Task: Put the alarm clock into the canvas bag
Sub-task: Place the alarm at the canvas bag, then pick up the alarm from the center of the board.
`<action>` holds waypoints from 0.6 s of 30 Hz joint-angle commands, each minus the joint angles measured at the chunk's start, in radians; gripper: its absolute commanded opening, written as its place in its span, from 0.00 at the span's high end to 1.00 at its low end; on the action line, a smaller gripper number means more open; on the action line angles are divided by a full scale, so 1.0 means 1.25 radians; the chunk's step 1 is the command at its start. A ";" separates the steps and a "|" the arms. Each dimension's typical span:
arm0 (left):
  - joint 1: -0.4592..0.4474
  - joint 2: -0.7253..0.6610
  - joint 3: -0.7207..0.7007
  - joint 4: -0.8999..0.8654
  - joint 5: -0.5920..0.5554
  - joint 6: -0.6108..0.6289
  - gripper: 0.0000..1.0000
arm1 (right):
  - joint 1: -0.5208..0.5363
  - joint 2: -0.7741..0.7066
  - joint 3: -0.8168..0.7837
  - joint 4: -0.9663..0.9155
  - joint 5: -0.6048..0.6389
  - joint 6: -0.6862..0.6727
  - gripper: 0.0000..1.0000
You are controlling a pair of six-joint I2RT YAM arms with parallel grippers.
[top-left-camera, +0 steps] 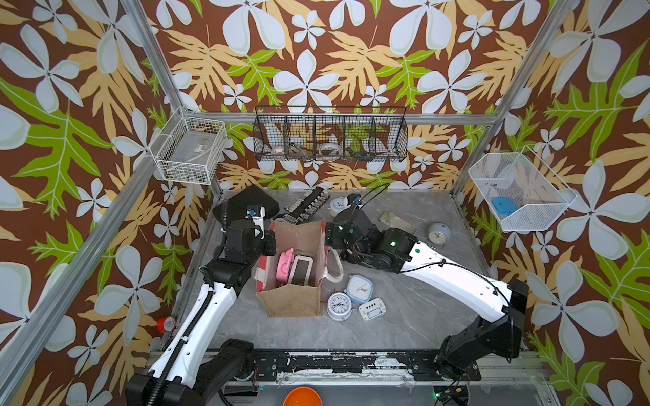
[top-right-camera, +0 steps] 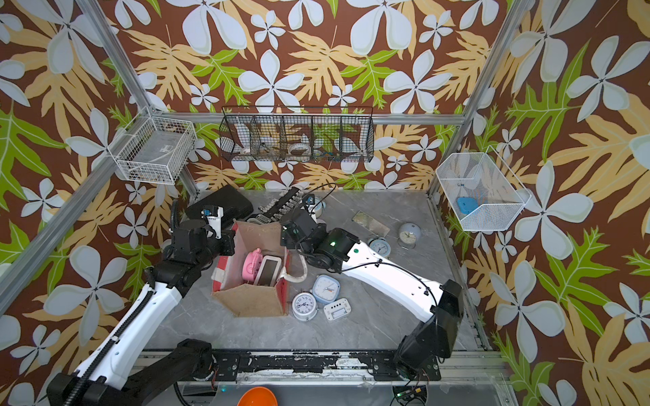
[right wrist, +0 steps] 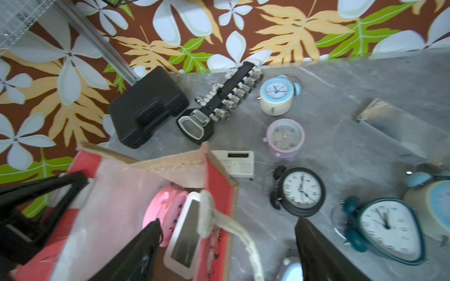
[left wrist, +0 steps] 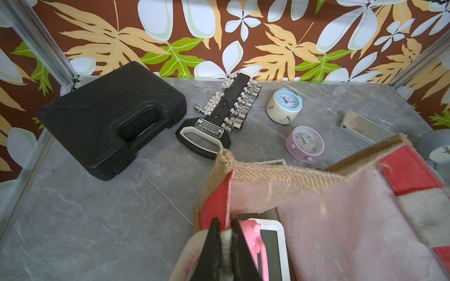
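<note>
Clamped shut, the left gripper (left wrist: 225, 222) pinches the left rim of the bag (top-left-camera: 292, 303) at its striped side panel. The right gripper (right wrist: 227, 221) is spread wide and grasps nothing, with one finger over the bag's inside and the other over the table (top-left-camera: 404, 316) outside, so the right wall and a white strap (right wrist: 207, 214) lie between them. The bag stands upright near the table's middle, mouth open. Two clocks lie in it side by side, a pink clock (top-left-camera: 284, 265) and a digital clock (top-left-camera: 300, 270). Just beside the bag, on the table, sit a round clock (top-left-camera: 339, 306), a blue clock (top-left-camera: 359, 289) and a small white clock (top-left-camera: 372, 309). A black case (top-left-camera: 253, 202) lies closed at the far left. On the walls, a white wire basket (top-left-camera: 190, 151) holds something pale that I cannot make out, a black basket (top-left-camera: 330, 133) holds small items in its compartments, and a mesh basket (top-left-camera: 520, 191) holds a blue item (top-left-camera: 503, 206).
</note>
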 commanded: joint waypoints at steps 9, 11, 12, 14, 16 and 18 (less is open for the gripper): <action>0.001 0.010 0.010 0.014 -0.002 0.007 1.00 | -0.192 -0.076 -0.176 0.119 -0.308 -0.534 0.15; 0.000 0.010 0.008 0.015 0.000 0.007 1.00 | -0.208 -0.055 -0.187 0.127 -0.366 -0.678 0.14; 0.001 0.009 0.007 0.018 0.002 0.006 1.00 | -0.214 -0.039 -0.185 0.120 -0.401 -0.756 0.14; 0.000 0.006 0.006 0.019 0.004 0.006 1.00 | -0.240 -0.004 -0.171 0.114 -0.468 -0.856 0.14; 0.001 0.003 0.003 0.024 0.005 0.006 1.00 | -0.288 0.037 -0.150 0.120 -0.572 -0.923 0.14; 0.000 0.003 0.002 0.025 0.005 0.006 1.00 | -0.335 0.083 -0.123 0.144 -0.646 -0.948 0.14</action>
